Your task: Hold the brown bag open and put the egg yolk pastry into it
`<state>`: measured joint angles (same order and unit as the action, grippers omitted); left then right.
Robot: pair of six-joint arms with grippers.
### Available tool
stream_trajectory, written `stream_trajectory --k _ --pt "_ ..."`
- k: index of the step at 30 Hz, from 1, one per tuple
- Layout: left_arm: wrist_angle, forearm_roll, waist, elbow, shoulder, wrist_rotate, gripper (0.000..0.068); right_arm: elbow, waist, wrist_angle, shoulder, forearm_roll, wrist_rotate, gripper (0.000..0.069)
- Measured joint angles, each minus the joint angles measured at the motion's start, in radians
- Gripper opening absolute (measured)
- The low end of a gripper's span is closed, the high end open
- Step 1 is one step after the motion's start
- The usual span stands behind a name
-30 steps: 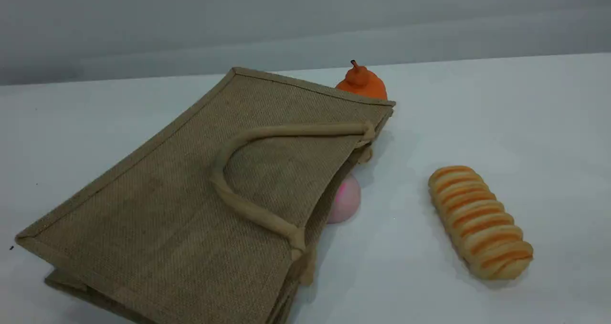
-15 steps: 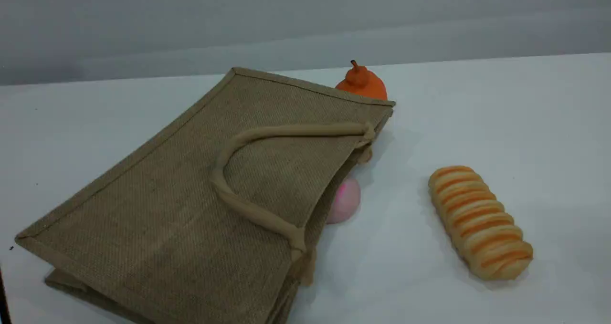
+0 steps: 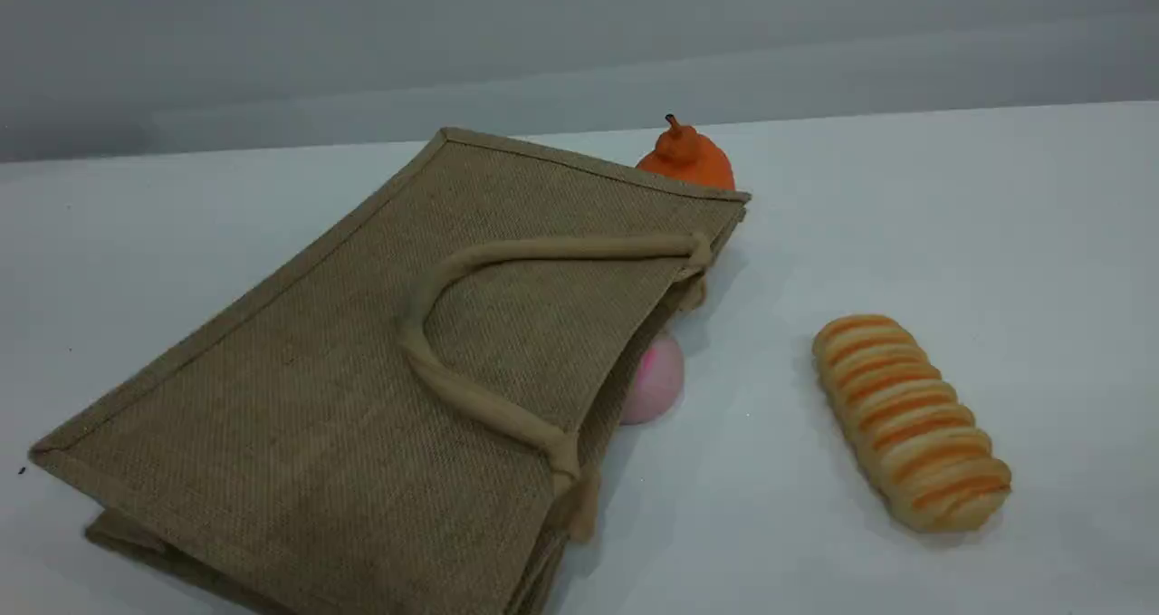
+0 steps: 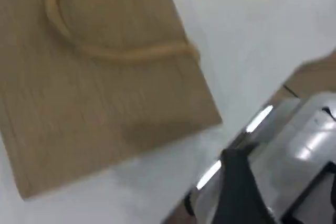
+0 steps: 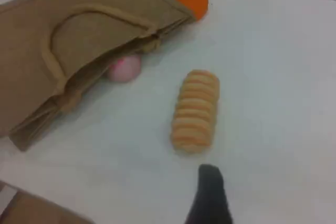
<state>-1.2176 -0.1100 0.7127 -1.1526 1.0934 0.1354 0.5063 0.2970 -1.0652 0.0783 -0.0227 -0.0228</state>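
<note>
Jute-brown and flat on its side, the brown bag (image 3: pixel 362 370) fills the left half of the white table (image 3: pixel 905 216), its mouth turned to the right and gaping only slightly. One rope handle (image 3: pixel 453 389) lies folded back on the upper panel. The left gripper (image 4: pixel 241 192) hangs above the bag's corner near the table's edge. Its view is blurred and shows a single dark fingertip, but the jaws stand spread with nothing between them.

At the mouth, a pink-marked bun (image 3: pixel 656 379) sits partly under the upper lip, right in the opening. Behind the far corner of the mouth, an orange pear-shaped fruit (image 3: pixel 690 158) pokes up just beside the rim. Further right and well apart from the bag, a long orange-striped loaf (image 3: pixel 910 420) lies lengthwise. The right gripper (image 5: pixel 210 198) hovers on the near side of that loaf, jaws likewise wide and empty.

We cannot make out the egg yolk pastry in any view.

Bare table runs between bun and loaf, and a broad free stretch lies right of the loaf.
</note>
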Motion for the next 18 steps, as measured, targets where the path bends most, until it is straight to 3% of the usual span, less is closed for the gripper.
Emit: stream_trajectory --k 9,18 --pt "0.087 0.004 0.000 0.359 -0.353 -0.092 0.0377 0.000 0.000 -0.001 0.000 0.000 0.000 0.0479" --pt "0.128 0.013 -0.001 0.539 -0.643 -0.104 0.0377 -0.001 0.000 -0.001 0.000 0.000 0.000 0.0479"
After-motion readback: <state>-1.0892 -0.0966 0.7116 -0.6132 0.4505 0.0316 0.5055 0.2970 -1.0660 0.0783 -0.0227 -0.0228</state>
